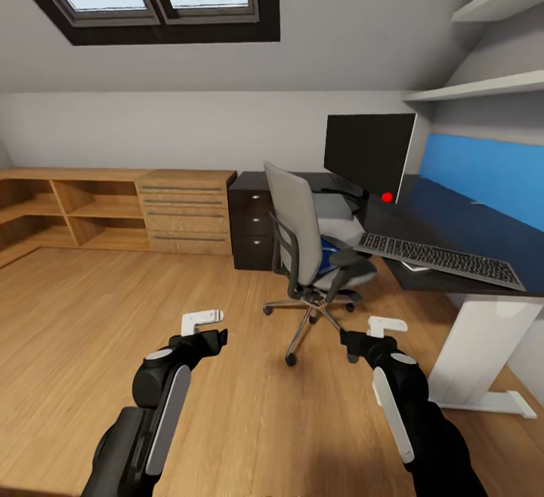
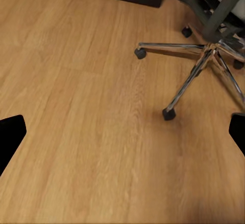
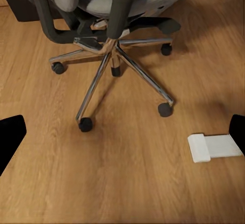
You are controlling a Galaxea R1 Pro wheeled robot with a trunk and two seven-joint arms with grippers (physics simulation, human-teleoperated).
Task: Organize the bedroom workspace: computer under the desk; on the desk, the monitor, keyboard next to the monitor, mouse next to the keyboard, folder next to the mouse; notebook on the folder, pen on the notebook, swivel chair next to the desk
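My left gripper (image 1: 204, 328) and right gripper (image 1: 378, 334) gape wide, empty. The grey swivel chair (image 1: 310, 244) cradles the blue folder (image 1: 326, 255) (mostly hidden).

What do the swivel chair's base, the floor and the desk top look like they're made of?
The swivel chair base looks like polished metal: its spokes shine silver with bright highlights, ending in dark, probably plastic casters. The floor looks like varnished light wood planks, with visible grain and board seams. The desk top is smooth and black with a faint sheen, possibly laminate or painted board; the render leaves that open.
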